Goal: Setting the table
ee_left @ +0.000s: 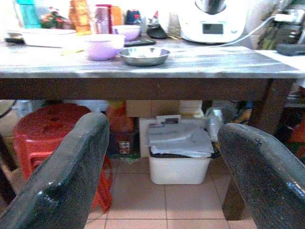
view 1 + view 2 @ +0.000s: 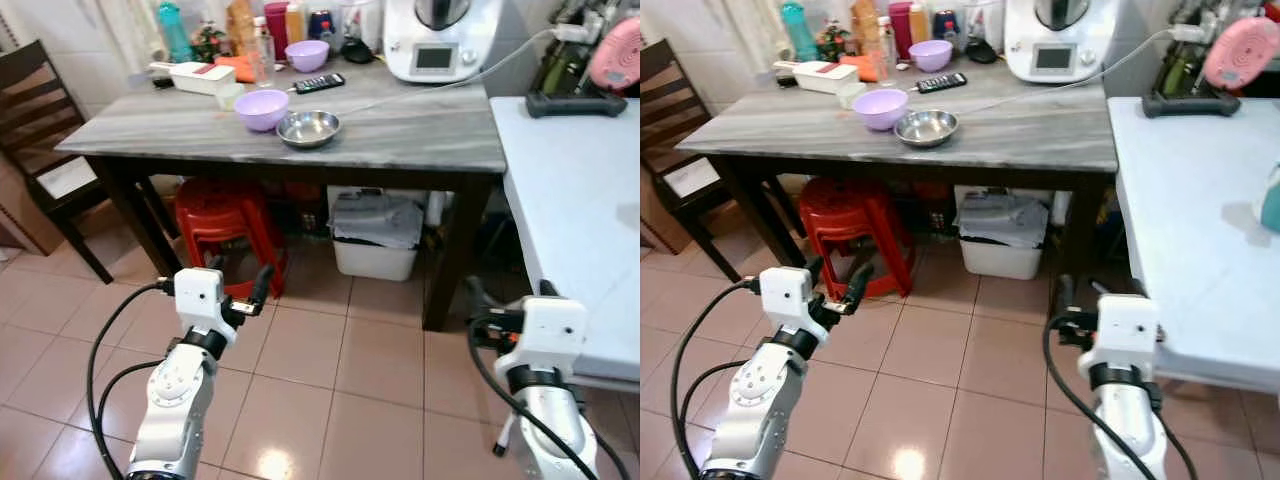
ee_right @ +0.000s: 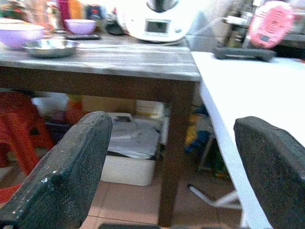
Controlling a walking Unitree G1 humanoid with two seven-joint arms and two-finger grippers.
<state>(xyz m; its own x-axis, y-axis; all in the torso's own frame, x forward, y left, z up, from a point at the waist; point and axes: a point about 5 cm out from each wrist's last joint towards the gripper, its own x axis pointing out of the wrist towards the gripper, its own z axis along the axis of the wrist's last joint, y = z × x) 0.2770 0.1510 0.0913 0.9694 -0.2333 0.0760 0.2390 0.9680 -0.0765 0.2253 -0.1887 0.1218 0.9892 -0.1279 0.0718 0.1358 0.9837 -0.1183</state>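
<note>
On the grey wooden table [image 2: 420, 135] a light purple bowl [image 2: 262, 108] stands right beside a steel bowl [image 2: 308, 128], near the front edge. A second purple bowl [image 2: 306, 55] sits further back, with a black remote [image 2: 319, 83] in front of it. My left gripper [image 2: 240, 270] is held a little above table height over the floor tiles, short of the table, open and empty. My right gripper [image 2: 510, 292] is also at that height, open and empty, next to the edge of a white table [image 2: 575, 190]. In the left wrist view both bowls [image 1: 143, 55] lie ahead, above the fingers [image 1: 62, 176].
A red plastic stool [image 2: 225, 225] and a white bin [image 2: 378, 245] stand under the grey table. A dark chair [image 2: 40, 130] is at the left. A white kitchen appliance [image 2: 440, 40], bottles and a white tray [image 2: 200, 76] crowd the table's back.
</note>
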